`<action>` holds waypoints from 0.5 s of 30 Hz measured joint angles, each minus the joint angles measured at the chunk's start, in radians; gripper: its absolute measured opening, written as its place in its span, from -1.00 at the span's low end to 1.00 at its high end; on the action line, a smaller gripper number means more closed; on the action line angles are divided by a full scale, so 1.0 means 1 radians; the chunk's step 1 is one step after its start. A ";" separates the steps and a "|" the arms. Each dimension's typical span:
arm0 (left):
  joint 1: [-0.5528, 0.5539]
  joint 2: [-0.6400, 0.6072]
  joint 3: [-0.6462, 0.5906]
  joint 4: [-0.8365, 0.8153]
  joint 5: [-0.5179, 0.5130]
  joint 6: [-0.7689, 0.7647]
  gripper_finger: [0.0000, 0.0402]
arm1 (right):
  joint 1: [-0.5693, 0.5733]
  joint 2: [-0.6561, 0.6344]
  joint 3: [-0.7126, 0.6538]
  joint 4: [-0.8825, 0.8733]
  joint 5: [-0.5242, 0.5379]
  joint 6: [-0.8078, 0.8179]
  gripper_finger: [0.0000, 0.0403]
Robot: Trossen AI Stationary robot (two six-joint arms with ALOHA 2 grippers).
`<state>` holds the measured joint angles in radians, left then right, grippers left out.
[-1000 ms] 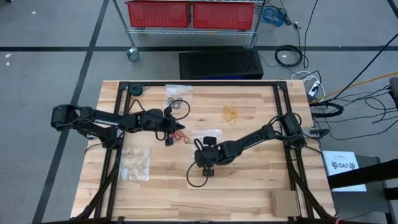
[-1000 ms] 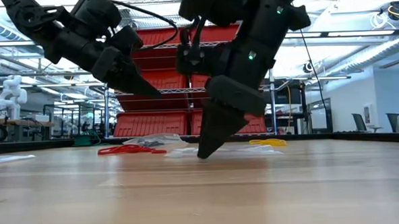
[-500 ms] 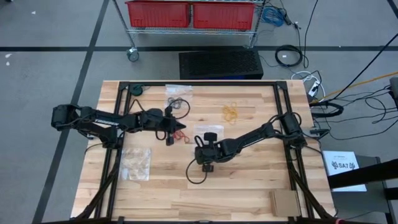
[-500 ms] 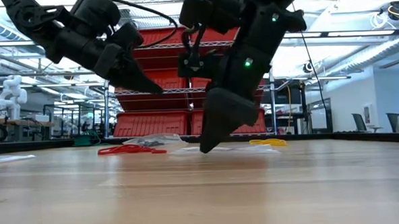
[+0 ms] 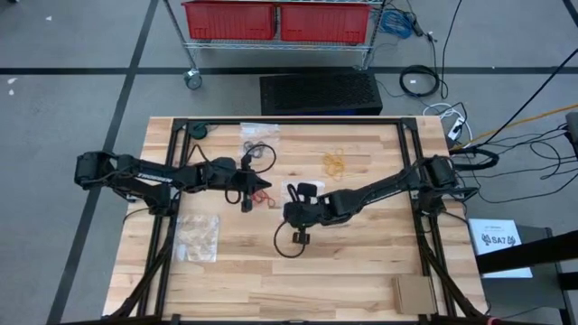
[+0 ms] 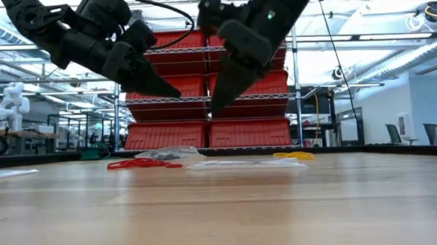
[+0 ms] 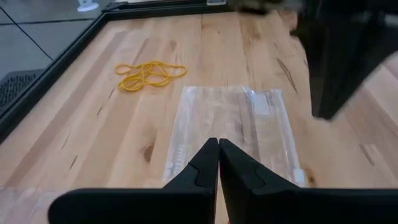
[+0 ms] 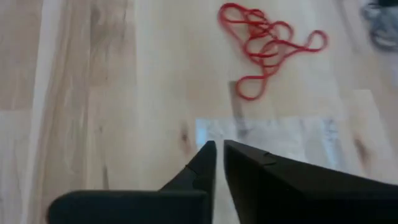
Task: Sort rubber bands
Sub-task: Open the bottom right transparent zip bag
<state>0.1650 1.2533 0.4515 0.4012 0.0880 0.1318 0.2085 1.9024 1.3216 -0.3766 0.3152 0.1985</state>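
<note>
Red rubber bands (image 8: 267,43) lie in a loose heap on the wooden table (image 5: 361,262), just past my left gripper (image 5: 259,187). That gripper hangs shut above the table with nothing in it. An empty clear bag (image 7: 236,130) lies flat between the two grippers. My right gripper (image 6: 215,106) hangs shut well above the bag and touches nothing. Yellow bands (image 5: 336,162) lie toward the far right. Black bands (image 5: 259,151) rest on another clear bag at the far side.
A clear bag with tan bands (image 5: 197,236) lies near the table's left side. A black frame (image 5: 289,121) runs round the table. A cardboard piece (image 5: 414,291) sits at the near right corner. A loose cable (image 5: 284,253) hangs under my right arm.
My right gripper has risen from the near edge of the clear bag, where its fingertips stood on the table, to well above it. The bag stays flat on the table.
</note>
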 joint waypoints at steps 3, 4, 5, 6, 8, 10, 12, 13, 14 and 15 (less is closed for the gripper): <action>0.000 0.000 0.000 0.000 0.000 -0.019 -0.90 | 0.001 0.044 0.000 0.021 -0.003 0.000 -0.66; 0.000 0.000 0.000 0.001 0.000 -0.019 -0.90 | 0.001 0.058 -0.001 0.021 -0.005 0.000 -0.59; 0.000 0.000 0.000 0.001 0.000 -0.019 -0.90 | 0.000 0.075 -0.001 0.020 -0.004 0.000 -0.53; 0.000 0.000 0.000 0.001 0.000 -0.019 -0.90 | 0.000 0.088 -0.001 0.023 -0.003 0.000 -0.47; 0.000 0.000 0.000 0.001 -0.001 -0.019 -0.90 | 0.000 0.111 -0.001 0.029 0.004 0.000 -0.36; 0.000 0.000 0.000 0.001 -0.001 -0.019 -0.90 | -0.002 0.129 -0.001 0.037 0.014 0.008 -0.30; 0.000 0.000 0.000 0.002 -0.002 -0.019 -0.90 | -0.005 0.150 -0.001 0.038 0.020 0.018 -0.27; 0.000 0.000 0.000 0.002 -0.002 -0.019 -0.90 | -0.007 0.160 -0.001 0.038 0.020 0.023 -0.27; 0.000 0.000 0.000 0.002 -0.002 -0.019 -0.90 | -0.008 0.168 0.000 0.040 0.023 0.027 -0.28; 0.000 0.000 0.000 0.002 -0.003 -0.019 -0.90 | -0.008 0.177 0.002 0.042 0.023 0.026 -0.30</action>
<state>0.1650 1.2533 0.4515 0.4034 0.0854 0.1123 0.2008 2.0799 1.3236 -0.3345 0.3387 0.2245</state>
